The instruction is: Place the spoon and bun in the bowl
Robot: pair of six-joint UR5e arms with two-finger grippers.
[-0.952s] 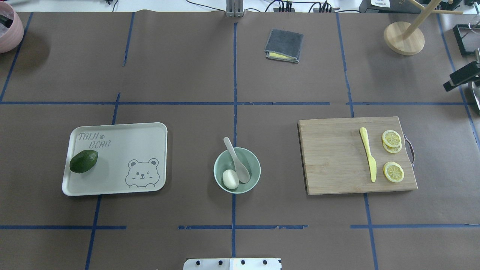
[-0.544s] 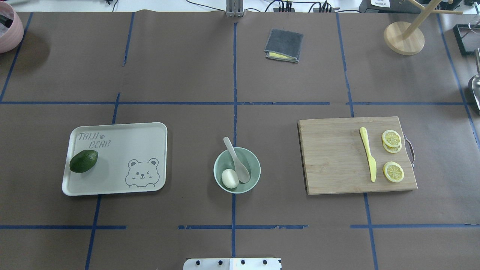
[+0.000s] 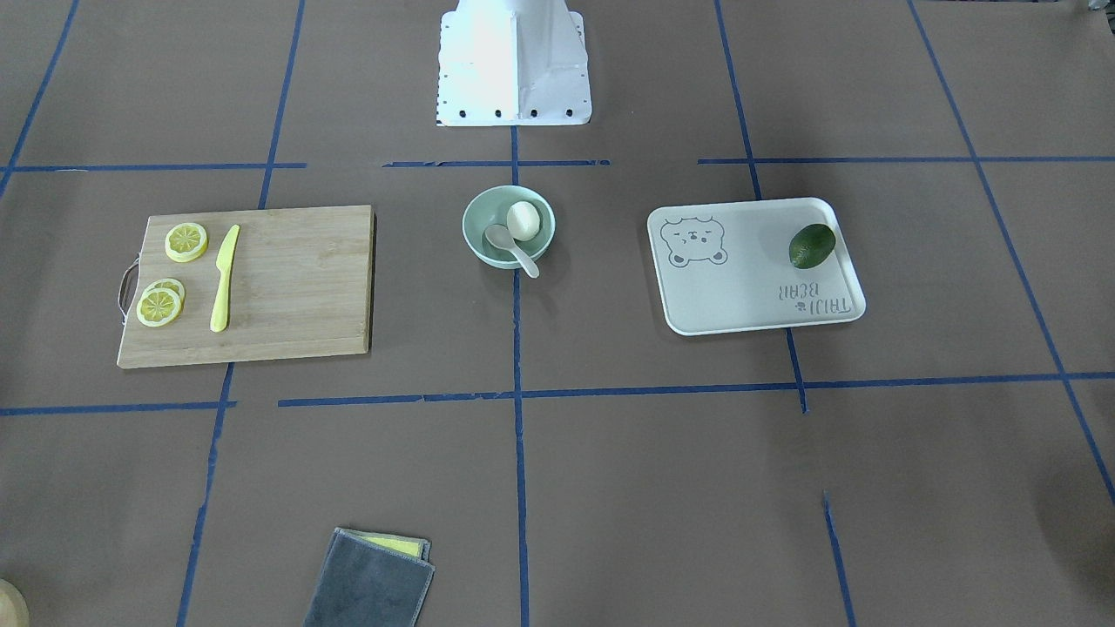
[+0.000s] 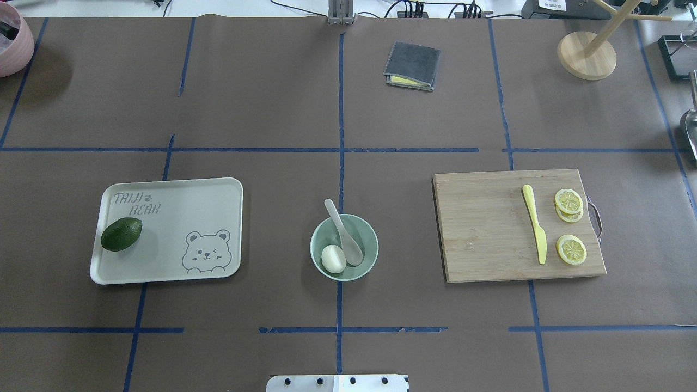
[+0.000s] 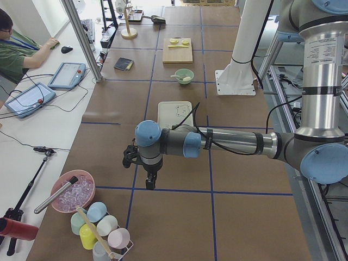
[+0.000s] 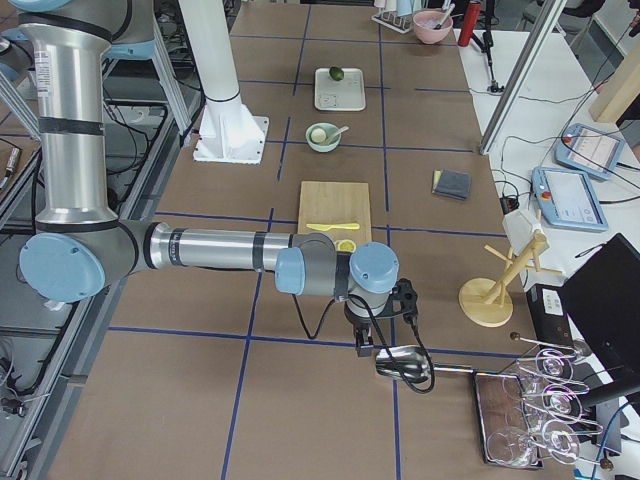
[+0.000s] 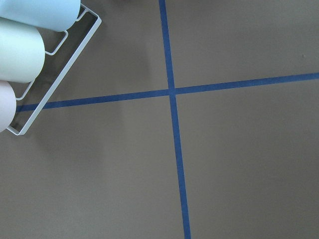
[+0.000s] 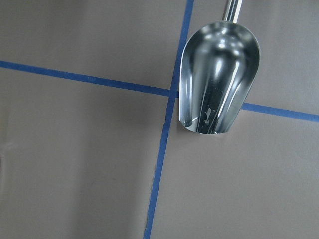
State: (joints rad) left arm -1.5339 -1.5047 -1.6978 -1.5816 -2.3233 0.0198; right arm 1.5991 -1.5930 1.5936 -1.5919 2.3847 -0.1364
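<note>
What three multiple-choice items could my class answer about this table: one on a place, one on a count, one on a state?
1. Where is the bun? A on the tray; B in the bowl; C on the grey cloth.
2. How many lemon slices lie beside the yellow knife? A two; B five; C three.
3. How does the spoon rest? A scoop inside the bowl, handle jutting over the rim; B wholly outside the bowl; C hidden under the bun.

Answers:
1 B: the white bun sits against the bowl's inner wall.
2 C: two slices overlap and one lies apart.
3 A: the handle sticks out past the rim while the scoop lies beside the bun.
</note>
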